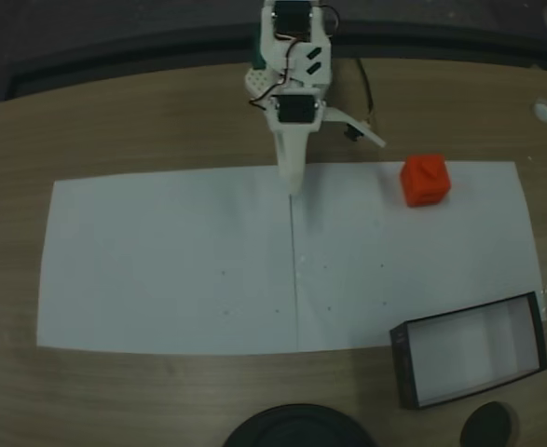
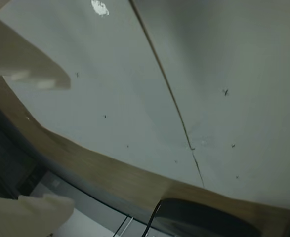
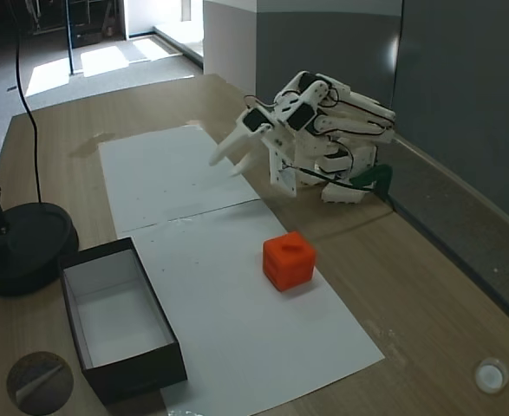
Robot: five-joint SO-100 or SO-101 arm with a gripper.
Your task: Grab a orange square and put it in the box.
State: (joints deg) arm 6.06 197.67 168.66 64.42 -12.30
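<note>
The orange square [image 1: 426, 180] [image 3: 289, 260] sits on the white paper, to the right of the arm in a fixed view looking down. The box [image 1: 469, 354] [image 3: 115, 325], black-walled and white inside, stands near the paper's front right corner with nothing in it. My gripper [image 1: 338, 166] [image 3: 224, 167] hovers open over the paper's back edge, about a hand's width left of the cube, holding nothing. In the wrist view the gripper [image 2: 68, 143] shows two white fingers at the left with the table's edge between them.
The white paper [image 1: 180, 261] covers the middle of the wooden table. A round black lamp base [image 1: 296, 426] [image 3: 24, 247] [image 2: 204, 219] stands at the front edge, with a small dark disc [image 1: 487, 426] [image 3: 39, 381] beside the box. A white cap [image 1: 544, 110] lies far right.
</note>
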